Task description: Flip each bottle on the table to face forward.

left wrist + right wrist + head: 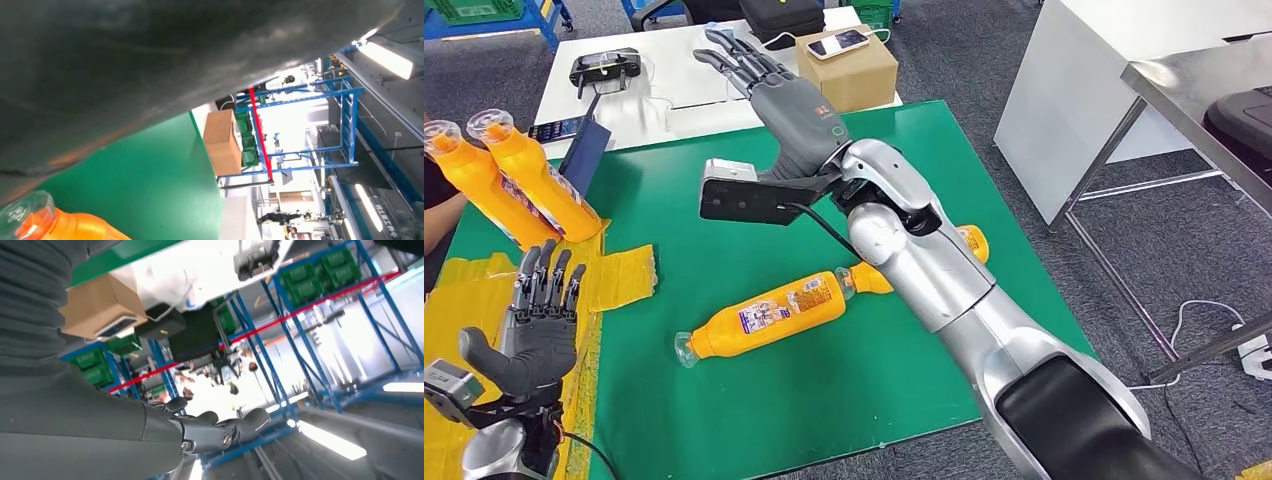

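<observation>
An orange bottle [769, 317] lies on its side near the middle of the green desk [724, 400]. Its long axis runs diagonally, with the clear cap toward the robot's left and near edge and the base toward the far right. Its label carries print too small to read. A second orange bottle [972, 243] lies just beyond it, mostly hidden behind the right arm, so only its ends show. Two more orange bottles [509, 175] stand tilted at the desk's far left corner, caps up, beside a person's arm cut off by the picture's edge.

The right hand [774, 85] is raised above the desk's far side, its fingers [729, 55] straight and spread, holding nothing. The left hand [536, 325] hovers over yellow tape [619, 275] at the desk's left edge, fingers extended upward and apart, empty.

A cardboard box [854, 65] with a phone [838, 42] on top sits on a white table [679, 80] behind. In the left wrist view a dark blurred surface covers most of the picture, with a bottle cap [22, 212] at the corner.
</observation>
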Robot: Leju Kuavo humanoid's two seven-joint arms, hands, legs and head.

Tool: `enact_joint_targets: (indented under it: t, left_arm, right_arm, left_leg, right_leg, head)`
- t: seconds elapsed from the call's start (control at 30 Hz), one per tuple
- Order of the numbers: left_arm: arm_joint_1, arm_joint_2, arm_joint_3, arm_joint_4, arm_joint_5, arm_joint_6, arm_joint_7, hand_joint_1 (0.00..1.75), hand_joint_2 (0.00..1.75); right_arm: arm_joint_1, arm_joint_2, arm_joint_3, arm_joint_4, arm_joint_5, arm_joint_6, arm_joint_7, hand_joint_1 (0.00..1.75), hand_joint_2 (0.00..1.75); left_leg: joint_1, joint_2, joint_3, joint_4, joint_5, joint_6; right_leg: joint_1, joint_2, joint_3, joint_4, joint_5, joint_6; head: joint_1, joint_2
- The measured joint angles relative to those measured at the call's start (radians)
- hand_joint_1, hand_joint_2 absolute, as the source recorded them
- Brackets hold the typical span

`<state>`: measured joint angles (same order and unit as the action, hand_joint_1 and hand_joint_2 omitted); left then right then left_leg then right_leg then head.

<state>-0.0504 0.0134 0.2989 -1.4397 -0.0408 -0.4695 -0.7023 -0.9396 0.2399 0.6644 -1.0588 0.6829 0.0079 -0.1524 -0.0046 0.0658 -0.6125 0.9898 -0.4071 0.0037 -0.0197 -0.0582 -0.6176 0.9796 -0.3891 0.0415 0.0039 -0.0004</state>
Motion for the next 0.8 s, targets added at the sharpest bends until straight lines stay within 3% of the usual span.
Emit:
enact_joint_targets:
  t: [0.23, 0.8]
  left_arm:
    - [0.0, 0.0, 0.015, -0.008, 0.0, -0.006, 0.0, 0.0, 0.0]
    - [-0.009, 0.0, 0.023, -0.005, -0.002, -0.005, 0.0, 0.0, 0.0]
  right_arm:
    - [0.009, 0.005, 0.026, 0.14, 0.023, 0.014, -0.059, 0.0, 1.75]
    - [0.088, 0.086, 0.15, 0.458, 0.049, 0.018, -0.09, 0.0, 1.75]
  left_leg:
    - [0.001, 0.0, 0.0, 0.0, 0.001, 0.0]
    - [0.002, 0.0, -0.002, 0.0, 0.0, -0.001]
  right_leg:
    - [0.002, 0.0, 0.0, 0.001, 0.0, 0.0]
    - [0.002, 0.0, -0.002, 0.0, 0.0, 0.0]
  head:
    - [0.0, 0.0]
    - [0.0, 0.0]
